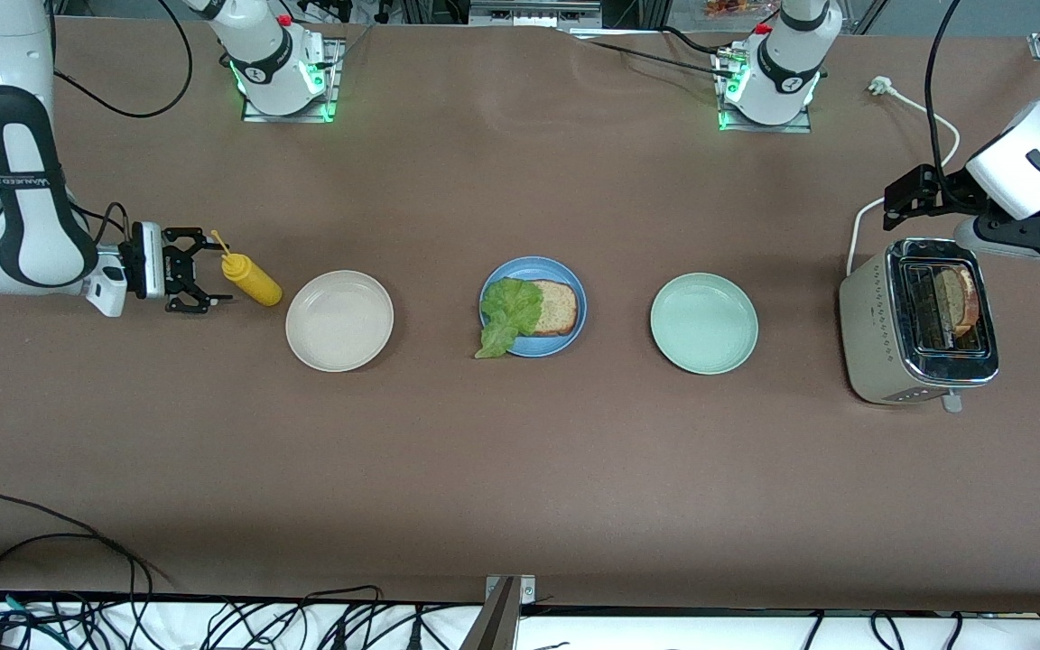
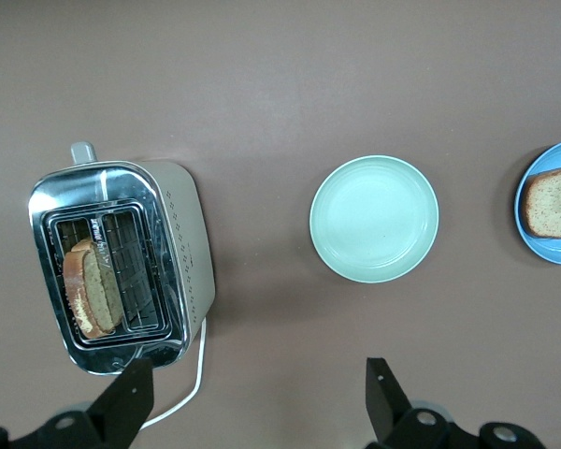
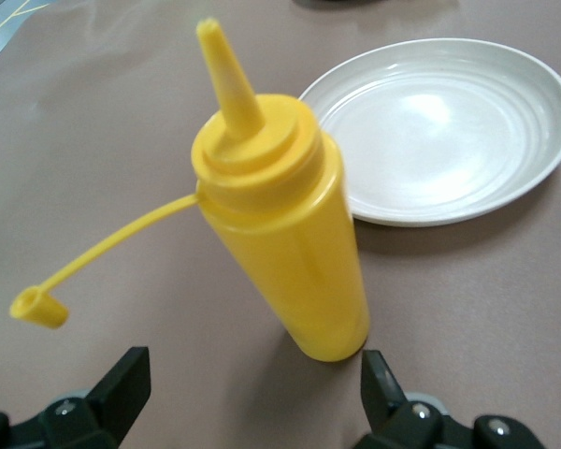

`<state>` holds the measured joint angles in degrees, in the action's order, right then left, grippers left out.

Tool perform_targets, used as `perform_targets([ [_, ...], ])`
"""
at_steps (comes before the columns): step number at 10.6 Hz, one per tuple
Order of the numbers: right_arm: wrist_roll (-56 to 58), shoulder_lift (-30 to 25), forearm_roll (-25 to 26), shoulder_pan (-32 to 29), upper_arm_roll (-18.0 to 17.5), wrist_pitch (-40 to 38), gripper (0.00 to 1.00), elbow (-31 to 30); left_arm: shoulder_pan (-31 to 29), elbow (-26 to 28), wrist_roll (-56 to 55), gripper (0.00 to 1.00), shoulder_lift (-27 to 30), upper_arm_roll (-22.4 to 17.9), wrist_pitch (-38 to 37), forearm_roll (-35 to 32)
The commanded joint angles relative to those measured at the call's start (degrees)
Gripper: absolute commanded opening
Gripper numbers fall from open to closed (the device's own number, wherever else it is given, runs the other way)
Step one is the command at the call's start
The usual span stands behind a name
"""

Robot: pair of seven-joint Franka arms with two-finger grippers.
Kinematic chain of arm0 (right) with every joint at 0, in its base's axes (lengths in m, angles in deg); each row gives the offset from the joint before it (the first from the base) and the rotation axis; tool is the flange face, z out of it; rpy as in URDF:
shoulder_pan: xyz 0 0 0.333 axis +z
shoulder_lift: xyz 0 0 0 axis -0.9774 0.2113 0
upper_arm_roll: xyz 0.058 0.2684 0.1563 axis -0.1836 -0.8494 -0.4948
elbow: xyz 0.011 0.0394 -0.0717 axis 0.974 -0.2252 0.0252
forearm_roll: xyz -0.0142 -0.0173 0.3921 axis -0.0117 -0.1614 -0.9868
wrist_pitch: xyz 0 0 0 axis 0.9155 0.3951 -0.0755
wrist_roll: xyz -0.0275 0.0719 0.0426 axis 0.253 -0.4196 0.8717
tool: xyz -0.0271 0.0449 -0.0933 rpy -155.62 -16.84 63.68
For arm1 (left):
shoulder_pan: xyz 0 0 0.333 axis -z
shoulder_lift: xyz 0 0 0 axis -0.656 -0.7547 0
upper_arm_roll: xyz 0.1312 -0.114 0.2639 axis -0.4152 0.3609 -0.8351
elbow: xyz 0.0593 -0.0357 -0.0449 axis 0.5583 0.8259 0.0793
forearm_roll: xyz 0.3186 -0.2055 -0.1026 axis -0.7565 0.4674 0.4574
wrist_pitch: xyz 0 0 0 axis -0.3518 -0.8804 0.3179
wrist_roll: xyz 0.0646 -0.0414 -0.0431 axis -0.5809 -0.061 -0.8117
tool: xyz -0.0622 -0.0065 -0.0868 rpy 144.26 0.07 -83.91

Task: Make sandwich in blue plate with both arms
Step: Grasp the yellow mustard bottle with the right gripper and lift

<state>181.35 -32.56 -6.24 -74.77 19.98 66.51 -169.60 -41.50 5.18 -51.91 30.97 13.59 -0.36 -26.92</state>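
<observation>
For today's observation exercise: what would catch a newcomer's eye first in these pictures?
The blue plate mid-table holds a bread slice with lettuce on it. The left gripper hovers open over the toaster, where another slice stands. The right gripper, open, flanks the yellow bottle.

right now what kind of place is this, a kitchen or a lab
Most likely a robotics lab with a mock kitchen task. Four arms are bolted to a brown table, loose cables trail along its edge, and a toaster and blue plate are laid out in a row.

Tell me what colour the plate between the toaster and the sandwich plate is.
Pale green plate, bare; the left wrist view shows it best.
</observation>
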Motion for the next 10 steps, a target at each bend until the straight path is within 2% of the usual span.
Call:
perform_targets([
  [1, 6.2, 2.0, -4.1, -1.1, -2.4, -1.1, 1.0, 0.8, -0.1, 0.3, 1.5, 1.0, 0.6, -0.3, 0.3, 0.9],
  [6, 9.7, 2.6, -8.3, -0.7, -3.3, -1.2, 1.0, 0.8, -0.1, 0.3, 1.5, 1.0, 0.6, -0.3, 0.3, 0.9],
  [7, 9.7, 2.6, -8.6, -0.7, -4.4, -1.2, 0.87, 0.9, -0.1, 0.3, 1.5, 1.0, 0.6, -0.3, 0.3, 0.9],
  [9, 8.6, 2.6, -8.4, -0.6, -4.5, -1.0, 0.32, 2.2, -0.1, 0.3, 1.5, 1.0, 0.6, -0.3, 0.3, 0.9],
  [10, 7.9, 2.4, -8.4, -0.5, -4.5, -0.3, 0.16, 2.6, -0.1, 0.3, 1.5, 1.0, 0.6, -0.3, 0.3, 0.9],
])
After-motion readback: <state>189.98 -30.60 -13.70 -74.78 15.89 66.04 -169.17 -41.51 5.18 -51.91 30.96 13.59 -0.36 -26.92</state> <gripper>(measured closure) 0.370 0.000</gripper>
